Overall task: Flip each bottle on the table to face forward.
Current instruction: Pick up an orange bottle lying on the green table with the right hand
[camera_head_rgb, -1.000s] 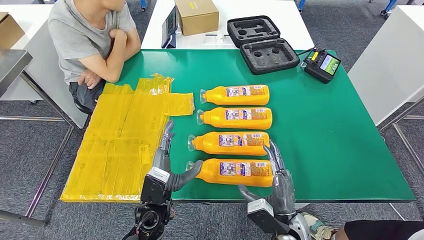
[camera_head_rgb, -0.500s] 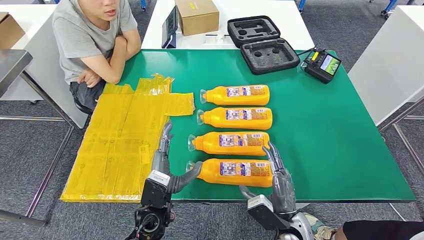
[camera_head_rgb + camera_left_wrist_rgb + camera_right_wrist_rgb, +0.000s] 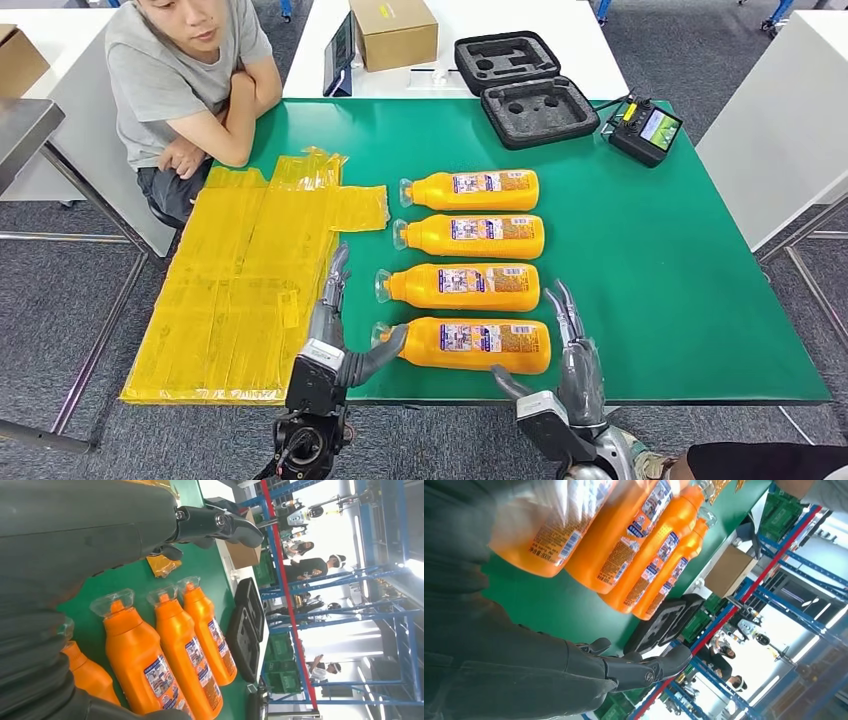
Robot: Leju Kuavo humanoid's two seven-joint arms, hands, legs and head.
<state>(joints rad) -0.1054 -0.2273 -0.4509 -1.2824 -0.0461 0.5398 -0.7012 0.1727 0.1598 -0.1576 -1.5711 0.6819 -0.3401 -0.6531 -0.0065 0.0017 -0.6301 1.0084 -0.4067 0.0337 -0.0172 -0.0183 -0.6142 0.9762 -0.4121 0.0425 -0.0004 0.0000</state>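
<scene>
Four orange bottles are laid on their sides in a column at the middle of the green table [image 3: 680, 300], long axes parallel to the near edge, clear caps pointing toward the left edge and bases toward the right, labels upward. The nearest bottle [image 3: 465, 345] is found close to the near edge, the second bottle [image 3: 460, 286] and third bottle [image 3: 470, 236] behind it, and the farthest bottle [image 3: 470, 189] near the table's centre.

One yellow plastic sheet [image 3: 240, 290] is spread over the left edge. The left hand [image 3: 335, 335] is seen at the near edge with fingers extended and spread, its thumb resting by the nearest bottle's cap; nothing is grasped. The right hand [image 3: 570, 360] is seen off that bottle's base, fingers straight and apart, empty.

Bare green surface is noted toward the right edge. One black foam case [image 3: 525, 88] and one controller [image 3: 645, 128] are placed at the far edge.
</scene>
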